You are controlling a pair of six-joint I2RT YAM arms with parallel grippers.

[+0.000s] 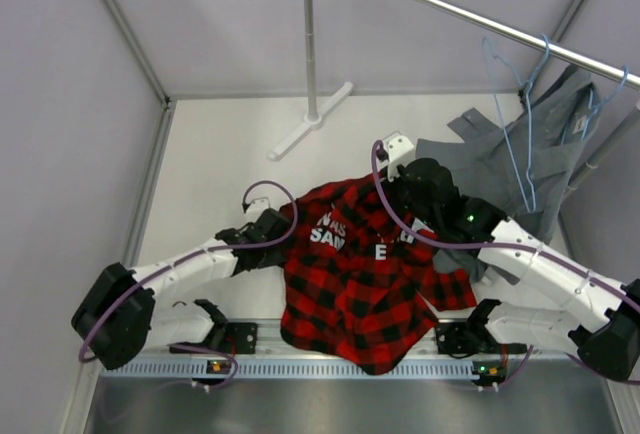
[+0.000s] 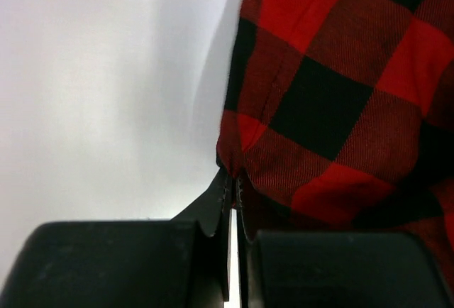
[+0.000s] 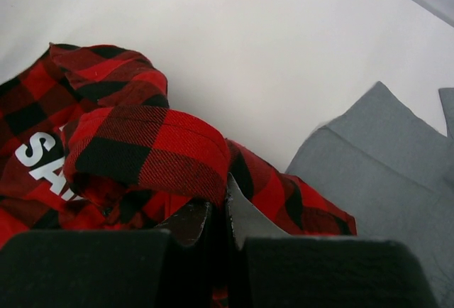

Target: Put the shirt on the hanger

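Note:
The red-and-black plaid shirt (image 1: 355, 284) lies crumpled between my arms, white lettering up, its lower edge hanging over the table's near edge. My left gripper (image 1: 288, 237) is shut on the shirt's left edge; in the left wrist view its jaws (image 2: 233, 179) pinch the plaid cloth (image 2: 333, 95). My right gripper (image 1: 408, 186) is shut on the shirt's top right part; in the right wrist view it (image 3: 221, 198) grips a fold of plaid (image 3: 142, 145). The thin light-blue hanger (image 1: 505, 116) hangs bare on the rail at the right.
A grey garment (image 1: 520, 154) on a second blue hanger (image 1: 592, 104) hangs from the metal rail (image 1: 470, 16) and drapes onto the table behind my right gripper; it shows in the right wrist view (image 3: 383, 166). The rack's pole and foot (image 1: 310, 119) stand at the back centre.

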